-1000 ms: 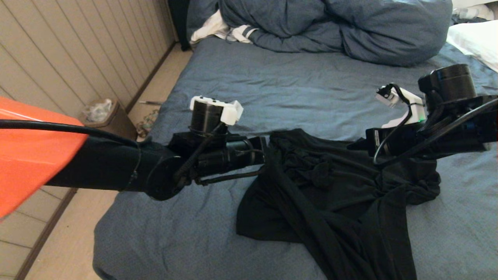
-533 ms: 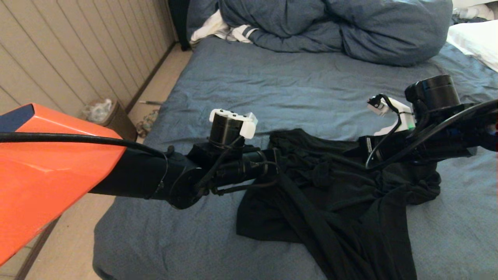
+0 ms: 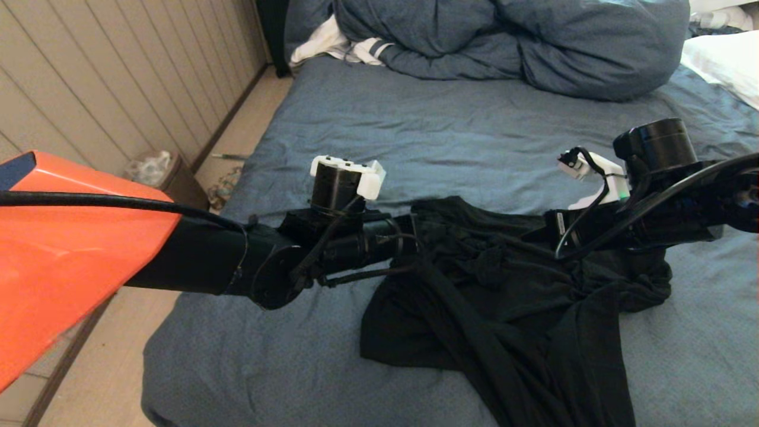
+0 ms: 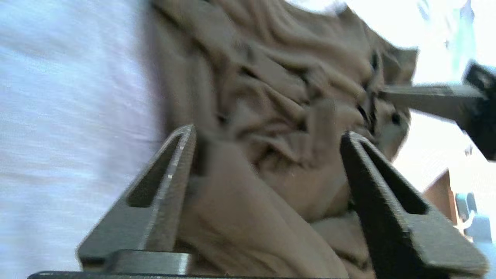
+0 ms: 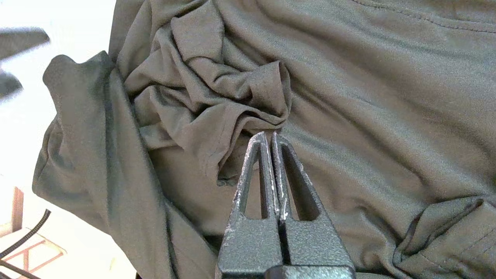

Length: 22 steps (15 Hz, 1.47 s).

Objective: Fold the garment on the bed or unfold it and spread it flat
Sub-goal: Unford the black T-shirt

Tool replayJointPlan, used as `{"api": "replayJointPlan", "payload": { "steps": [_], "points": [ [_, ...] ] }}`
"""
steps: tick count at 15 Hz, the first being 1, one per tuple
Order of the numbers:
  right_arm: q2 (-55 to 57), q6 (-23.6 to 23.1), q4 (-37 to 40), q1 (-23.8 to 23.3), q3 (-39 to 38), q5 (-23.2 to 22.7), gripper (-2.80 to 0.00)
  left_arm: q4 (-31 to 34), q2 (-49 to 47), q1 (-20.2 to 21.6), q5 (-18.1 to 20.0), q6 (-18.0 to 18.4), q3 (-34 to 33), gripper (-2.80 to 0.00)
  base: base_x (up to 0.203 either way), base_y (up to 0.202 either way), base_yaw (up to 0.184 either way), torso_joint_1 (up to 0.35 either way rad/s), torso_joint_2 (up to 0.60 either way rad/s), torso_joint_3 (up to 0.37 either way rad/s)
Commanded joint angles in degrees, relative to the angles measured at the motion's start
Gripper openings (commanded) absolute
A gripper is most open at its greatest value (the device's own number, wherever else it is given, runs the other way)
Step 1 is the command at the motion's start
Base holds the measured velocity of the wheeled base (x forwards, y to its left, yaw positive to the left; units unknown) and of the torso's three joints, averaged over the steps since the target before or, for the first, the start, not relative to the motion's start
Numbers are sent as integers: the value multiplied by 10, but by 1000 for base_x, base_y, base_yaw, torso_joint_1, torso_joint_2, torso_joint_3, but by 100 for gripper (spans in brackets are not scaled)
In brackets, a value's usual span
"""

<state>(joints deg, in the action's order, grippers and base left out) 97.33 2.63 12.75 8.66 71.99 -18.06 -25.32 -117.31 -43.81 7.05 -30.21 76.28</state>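
The one black T-shirt (image 3: 522, 320) lies crumpled on the bed (image 3: 415, 130), near its foot. Its long axis runs from a bunched, knotted end toward the duvet down to a looser spread of cloth at the bed's near edge, and a twisted band crosses it on the slant. No print shows, only plain black.

My left gripper (image 4: 267, 135) is at the shirt's left edge, fingers (image 4: 170, 170) spread wide with folds of cloth lying between them, pinching nothing. My right gripper (image 5: 268, 136) hovers over the shirt's bunched middle, its two fingers pressed together; I cannot tell whether they touch the cloth.

Beyond the shirt, toward the head of the bed: one blue duvet (image 3: 510, 41), one white stripe-cuffed cloth (image 3: 338, 44) and one white pillow (image 3: 726, 59).
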Motion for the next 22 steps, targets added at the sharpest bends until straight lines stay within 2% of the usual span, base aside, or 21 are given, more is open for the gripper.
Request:
{"api": "replayJointPlan", "payload": {
  "steps": [1,8,9,10,15,22],
  "points": [
    [1,0,1,0,0,-1,-280,-3,5,3,1,-2,-9,0,0,0,0,0,0,0],
    [4,0,1,0,0,-2,-280,-7,-13,3,3,1,-9,0,0,0,0,0,0,0],
    [4,-1,0,0,1,-2,-280,-6,-13,3,2,1,-12,-85,0,0,0,0,0,0],
    [4,-3,1,0,2,-3,-280,-6,-11,2,2,4,-16,-280,0,0,0,0,0,0],
    [10,-12,0,0,11,-6,-280,-1,12,-17,2,8,-32,-280,0,0,0,0,0,0],
    [5,-14,1,-7,11,-6,-280,1,13,-17,2,7,-34,-280,0,0,0,0,0,0]
  ]
}}
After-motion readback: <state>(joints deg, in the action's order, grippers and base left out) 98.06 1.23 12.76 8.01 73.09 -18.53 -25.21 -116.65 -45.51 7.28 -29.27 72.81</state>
